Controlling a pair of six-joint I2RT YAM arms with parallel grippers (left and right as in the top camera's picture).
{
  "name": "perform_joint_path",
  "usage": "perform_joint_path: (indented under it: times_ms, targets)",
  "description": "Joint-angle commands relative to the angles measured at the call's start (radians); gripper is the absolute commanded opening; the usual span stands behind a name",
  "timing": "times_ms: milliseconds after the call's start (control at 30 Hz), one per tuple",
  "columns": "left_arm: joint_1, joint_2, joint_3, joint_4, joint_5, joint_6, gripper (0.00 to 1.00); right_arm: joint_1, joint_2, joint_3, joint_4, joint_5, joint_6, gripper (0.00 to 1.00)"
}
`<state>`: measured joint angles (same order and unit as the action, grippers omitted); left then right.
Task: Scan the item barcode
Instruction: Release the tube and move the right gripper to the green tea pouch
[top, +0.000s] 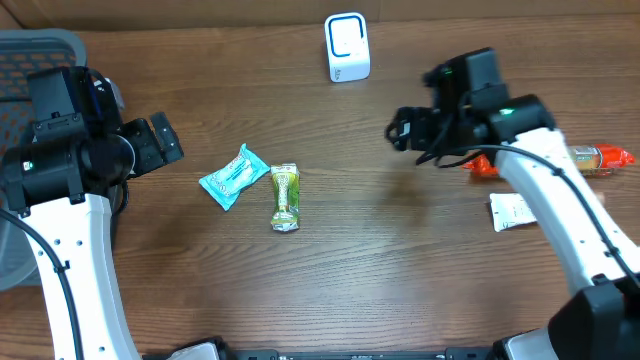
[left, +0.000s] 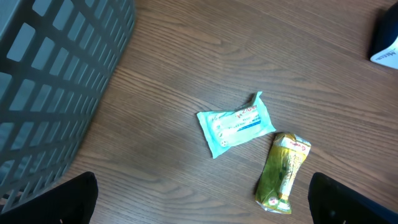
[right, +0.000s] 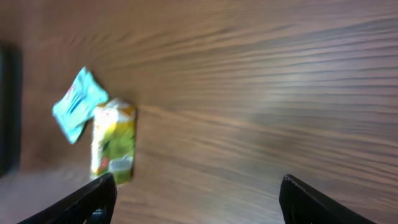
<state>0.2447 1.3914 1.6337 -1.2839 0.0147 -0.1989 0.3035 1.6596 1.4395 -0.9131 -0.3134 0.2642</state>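
Brown wood-grain tabletop (top: 340, 280), carrying the following.

- White boxy barcode scanner (top: 347, 47): upright near the far edge, about midway along it.
- Teal crinkled foil packet (top: 232, 176): flat, left of centre, lying at a slant.
- Green-and-yellow foil snack packet (top: 285, 197): flat, just beside the teal one on its right, long axis running far to near. Whether the two touch I cannot tell.
- Orange-red long wrapped item (top: 603, 157): by the right edge, partly hidden behind the right arm.
- Small white paper sachet (top: 512, 211): near the right edge, on the near side of the orange-red item.
- Grey plastic lattice basket (top: 40, 48): at the far-left corner.
- Left gripper (top: 165, 140): fingers spread wide, nothing between them, beside the basket and pointed towards the two foil packets, well apart from them.
- Right gripper (top: 400, 128): fingers apart, empty, above bare wood right of centre, between the scanner and the orange-red item.

All four packets lie on the wood, well apart from the scanner.
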Motion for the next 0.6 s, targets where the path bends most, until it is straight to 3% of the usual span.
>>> perform_joint_path:
  times_ms: [0, 300, 567]
  targets:
    - [0.004, 0.002, 0.018, 0.002, 0.004, 0.019, 1.0, 0.045, 0.059, 0.022, 0.024, -0.089, -0.008, 0.83]
    - [0.004, 0.002, 0.018, 0.002, 0.004, 0.019, 0.99, 0.256, 0.206, 0.022, 0.165, -0.157, 0.019, 0.82]
    - [0.004, 0.003, 0.018, 0.002, 0.004, 0.019, 1.0, 0.378, 0.308, 0.022, 0.315, -0.029, 0.077, 0.79]
